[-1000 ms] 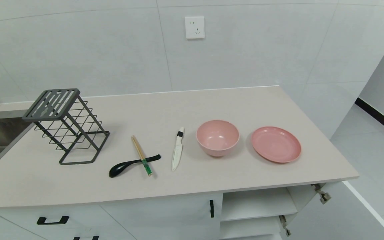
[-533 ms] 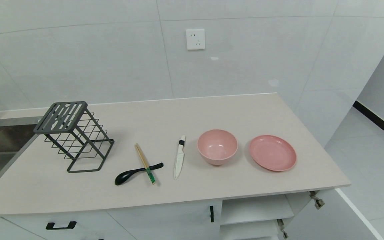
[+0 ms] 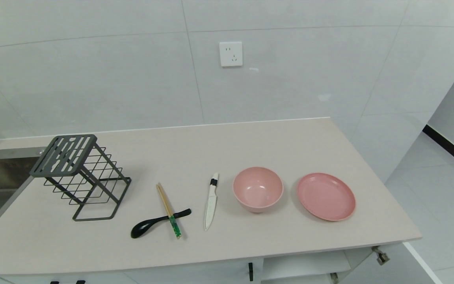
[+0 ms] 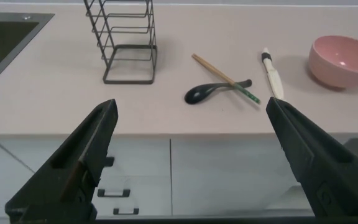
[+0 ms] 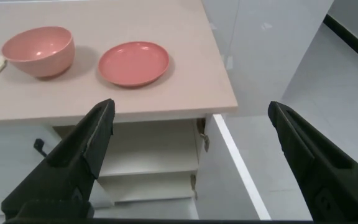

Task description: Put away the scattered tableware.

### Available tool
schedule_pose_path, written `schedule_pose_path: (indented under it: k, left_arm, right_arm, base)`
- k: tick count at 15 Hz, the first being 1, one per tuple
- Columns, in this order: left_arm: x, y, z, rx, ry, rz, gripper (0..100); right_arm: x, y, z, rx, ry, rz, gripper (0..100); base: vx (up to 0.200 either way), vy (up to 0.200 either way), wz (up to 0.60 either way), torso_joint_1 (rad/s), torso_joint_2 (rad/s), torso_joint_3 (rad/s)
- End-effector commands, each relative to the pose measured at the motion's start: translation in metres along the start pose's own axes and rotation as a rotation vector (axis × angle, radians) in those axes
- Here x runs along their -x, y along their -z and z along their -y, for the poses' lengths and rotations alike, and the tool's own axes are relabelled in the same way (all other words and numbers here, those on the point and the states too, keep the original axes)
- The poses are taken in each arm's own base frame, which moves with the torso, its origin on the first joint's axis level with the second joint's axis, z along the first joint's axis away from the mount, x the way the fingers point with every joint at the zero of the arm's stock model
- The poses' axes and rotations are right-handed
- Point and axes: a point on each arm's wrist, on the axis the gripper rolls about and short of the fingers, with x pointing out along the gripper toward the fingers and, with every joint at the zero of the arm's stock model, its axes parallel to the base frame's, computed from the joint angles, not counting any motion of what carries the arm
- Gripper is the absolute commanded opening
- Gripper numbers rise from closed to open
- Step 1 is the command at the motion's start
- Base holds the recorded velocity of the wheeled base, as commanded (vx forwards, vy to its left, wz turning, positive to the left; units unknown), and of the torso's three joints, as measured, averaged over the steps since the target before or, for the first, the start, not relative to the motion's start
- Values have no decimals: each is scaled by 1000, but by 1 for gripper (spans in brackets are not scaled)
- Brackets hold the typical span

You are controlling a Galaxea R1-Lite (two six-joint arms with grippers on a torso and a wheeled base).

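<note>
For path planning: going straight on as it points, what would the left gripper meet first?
The left gripper probably meets the back wall, low above the countertop; depth unclear.

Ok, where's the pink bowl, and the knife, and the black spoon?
pink bowl (image 3: 257, 189), head view, on the inside bottom of the bowl.
knife (image 3: 210, 206), head view, on the white blade.
black spoon (image 3: 140, 230), head view, on its scoop end.

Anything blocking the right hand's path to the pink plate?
Nothing visible. The right hand hangs open in front of the counter edge. The pink plate lies on the counter beyond it, with the pink bowl on its left, not touching it.
</note>
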Motion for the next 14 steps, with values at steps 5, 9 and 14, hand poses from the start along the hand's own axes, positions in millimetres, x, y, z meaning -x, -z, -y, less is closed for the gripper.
schedule_pose_path:
  k: [5, 9, 14]
  left_arm:
    - [0, 0, 0, -2, -1, -1, 100]
    - [0, 0, 0, 2, -1, -1, 100]
    - [0, 0, 0, -1, -1, -1, 100]
  right_arm:
    - [0, -1, 0, -3, 0, 6, 100]
    - [-1, -9, -1, 4, -47, 72, 100]
    - [-26, -47, -3, 3, -200, -109, 100]
  base:
    - [0, 0, 0, 0, 0, 0]
    - [0, 0, 0, 0, 0, 0]
    - [0, 0, 0, 0, 0, 0]
